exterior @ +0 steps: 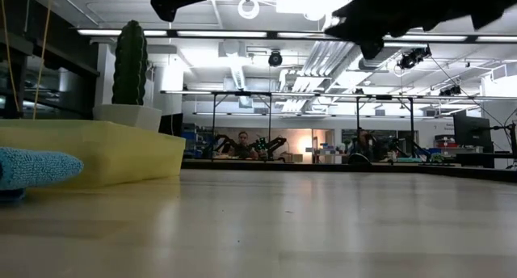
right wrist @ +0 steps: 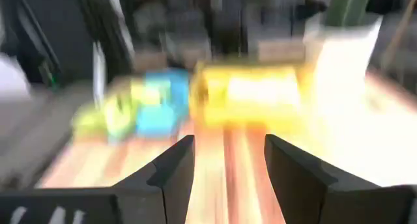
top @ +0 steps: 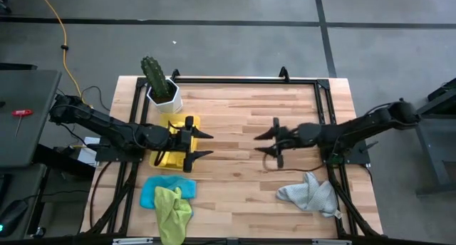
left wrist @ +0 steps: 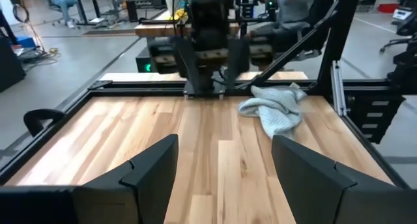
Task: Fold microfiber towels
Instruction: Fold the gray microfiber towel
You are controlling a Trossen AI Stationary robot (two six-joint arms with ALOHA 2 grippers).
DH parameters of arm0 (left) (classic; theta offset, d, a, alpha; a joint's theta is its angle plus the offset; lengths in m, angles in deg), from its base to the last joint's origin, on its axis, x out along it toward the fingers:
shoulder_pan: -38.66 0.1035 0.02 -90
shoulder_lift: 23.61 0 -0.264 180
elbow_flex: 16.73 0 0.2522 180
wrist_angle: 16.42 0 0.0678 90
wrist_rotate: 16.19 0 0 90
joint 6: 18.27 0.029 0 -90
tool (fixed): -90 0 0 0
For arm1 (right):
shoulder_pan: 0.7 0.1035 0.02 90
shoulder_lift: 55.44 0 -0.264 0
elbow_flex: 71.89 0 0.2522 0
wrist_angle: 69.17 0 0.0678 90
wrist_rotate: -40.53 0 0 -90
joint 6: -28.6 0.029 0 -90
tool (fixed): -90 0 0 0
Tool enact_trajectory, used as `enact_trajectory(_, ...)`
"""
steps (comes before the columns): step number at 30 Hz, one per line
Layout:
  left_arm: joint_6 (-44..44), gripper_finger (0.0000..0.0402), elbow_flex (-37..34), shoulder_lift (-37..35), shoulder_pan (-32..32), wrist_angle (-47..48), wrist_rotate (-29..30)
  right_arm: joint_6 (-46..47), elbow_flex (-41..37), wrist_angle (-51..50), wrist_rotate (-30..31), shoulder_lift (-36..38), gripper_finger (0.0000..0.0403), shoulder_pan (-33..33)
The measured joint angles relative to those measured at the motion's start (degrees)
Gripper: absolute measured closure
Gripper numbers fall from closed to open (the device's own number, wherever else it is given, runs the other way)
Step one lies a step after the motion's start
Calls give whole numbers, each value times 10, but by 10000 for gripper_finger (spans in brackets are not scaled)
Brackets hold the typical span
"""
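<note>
High view: left gripper [top: 201, 144] hangs spread and empty over the yellow tray [top: 176, 142]; right gripper [top: 264, 140] empty, jaws parted, mid-table; green towel [top: 173, 209] overlaps blue towel [top: 158, 191]. Left wrist view: grey towel [left wrist: 273, 109] crumpled near right arm; best pinch one corner first.

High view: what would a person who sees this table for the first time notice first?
Probably the two dark arms facing each other over the bare middle of the wooden table, the left hand and the right hand both open and empty. Next come the colours: a green cactus in a white pot, a yellow tray beside it, a lime green towel on a light blue towel, and a grey towel crumpled opposite.
</note>
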Motion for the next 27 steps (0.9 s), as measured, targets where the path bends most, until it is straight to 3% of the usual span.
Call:
enact_trajectory(6,1,163,0,0,0,20,0,154,135,-341,13,-78,226,81)
enact_trajectory(12,1,163,0,0,0,21,2,364,233,-554,10,-159,226,186)
enact_trajectory(19,0,163,0,0,0,19,2,528,329,-649,-15,-263,226,279)
enact_trajectory(27,0,163,0,0,0,20,2,533,367,-668,-47,-365,226,293)
